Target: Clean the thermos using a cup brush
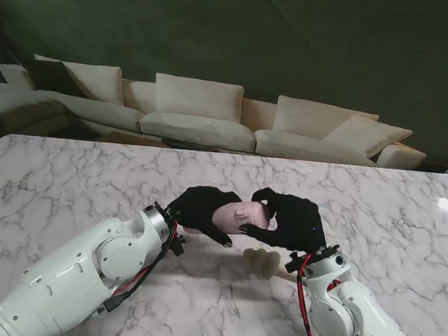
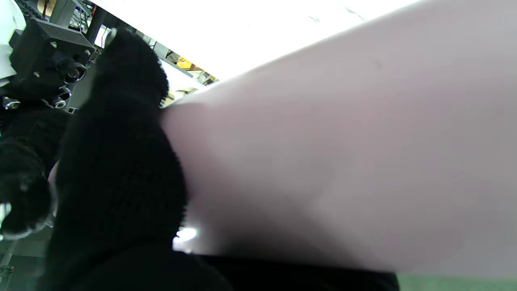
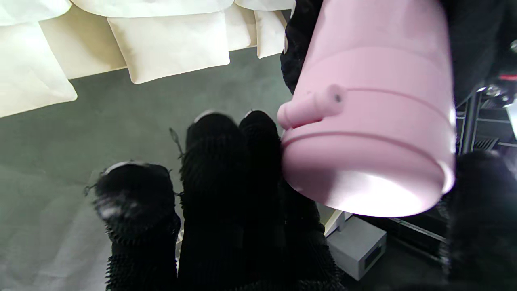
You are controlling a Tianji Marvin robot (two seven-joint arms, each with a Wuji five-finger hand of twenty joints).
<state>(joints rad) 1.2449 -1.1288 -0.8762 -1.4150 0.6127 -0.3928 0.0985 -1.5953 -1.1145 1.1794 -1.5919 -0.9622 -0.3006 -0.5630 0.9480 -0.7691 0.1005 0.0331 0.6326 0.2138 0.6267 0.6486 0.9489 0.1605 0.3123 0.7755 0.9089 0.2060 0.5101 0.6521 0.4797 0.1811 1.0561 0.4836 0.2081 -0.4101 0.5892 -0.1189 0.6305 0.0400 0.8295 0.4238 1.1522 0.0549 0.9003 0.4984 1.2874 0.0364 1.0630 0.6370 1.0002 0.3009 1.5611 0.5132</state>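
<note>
Both gloved hands, left hand (image 1: 202, 210) and right hand (image 1: 286, 220), clamp fingers around a pink thermos (image 1: 239, 215) above the marble table (image 1: 64, 176); cup brush (image 1: 262, 262) lies nearby.

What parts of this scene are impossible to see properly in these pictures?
- Thermos: its ends are covered by both hands in the stand view; the left wrist view shows only a blurred pink wall.
- Cup brush: its handle runs behind the right hand.
- Left hand: fingers under the thermos hidden.
</note>
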